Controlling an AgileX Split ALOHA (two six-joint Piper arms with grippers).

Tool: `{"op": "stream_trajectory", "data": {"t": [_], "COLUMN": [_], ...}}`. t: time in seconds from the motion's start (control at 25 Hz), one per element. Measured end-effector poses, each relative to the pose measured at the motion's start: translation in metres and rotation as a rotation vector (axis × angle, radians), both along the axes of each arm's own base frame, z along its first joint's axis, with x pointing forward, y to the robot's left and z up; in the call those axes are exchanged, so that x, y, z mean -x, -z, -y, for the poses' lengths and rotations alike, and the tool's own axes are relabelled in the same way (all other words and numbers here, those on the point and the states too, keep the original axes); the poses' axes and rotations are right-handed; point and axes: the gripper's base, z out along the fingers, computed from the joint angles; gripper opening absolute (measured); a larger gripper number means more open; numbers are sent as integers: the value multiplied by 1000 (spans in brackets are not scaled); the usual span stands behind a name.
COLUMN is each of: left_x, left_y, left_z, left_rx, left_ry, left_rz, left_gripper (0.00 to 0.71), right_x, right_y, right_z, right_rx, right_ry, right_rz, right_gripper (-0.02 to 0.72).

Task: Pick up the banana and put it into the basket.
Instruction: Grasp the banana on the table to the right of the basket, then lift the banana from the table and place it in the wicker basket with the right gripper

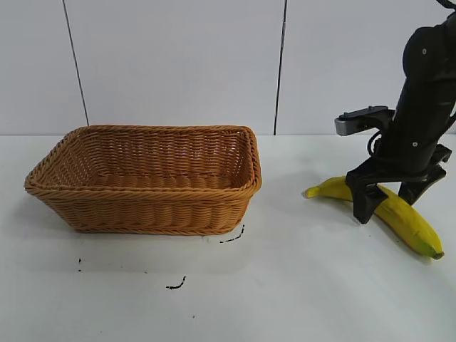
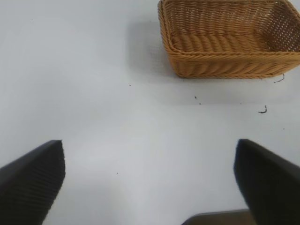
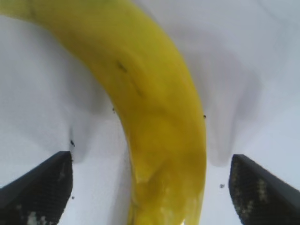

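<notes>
At the left of the exterior view we see the basket [image 1: 146,178], a rectangular wicker piece in tan-orange with flared woven sides and a braided rim, resting on the smooth white desk [image 1: 285,285]. A few small black marks [image 1: 176,285] dot the desk in front of it. Our left gripper [image 2: 149,178] hovers above bare desk with its dark ribbed jaws spread wide, the basket ahead of it. At the right, the banana [image 1: 399,212], long, gently curved and glossy yellow, lies on the desk well apart from the basket. Our right gripper [image 1: 390,194] straddles its middle, jaws open on either side.
</notes>
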Motion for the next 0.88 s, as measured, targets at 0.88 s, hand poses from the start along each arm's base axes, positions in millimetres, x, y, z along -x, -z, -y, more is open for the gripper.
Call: {"op": "stream_trajectory", "data": {"t": [0.88], "left_x": [0], "left_y": [0], "left_z": [0], "left_rx": [0], "left_ry": [0], "left_rz": [0], "left_gripper": [695], "right_x": [-42], "right_y": [-171], "right_z": [-20], "right_rx": [-63], "right_ry": [-84], "right_rz": [241], "right_gripper": [319]}}
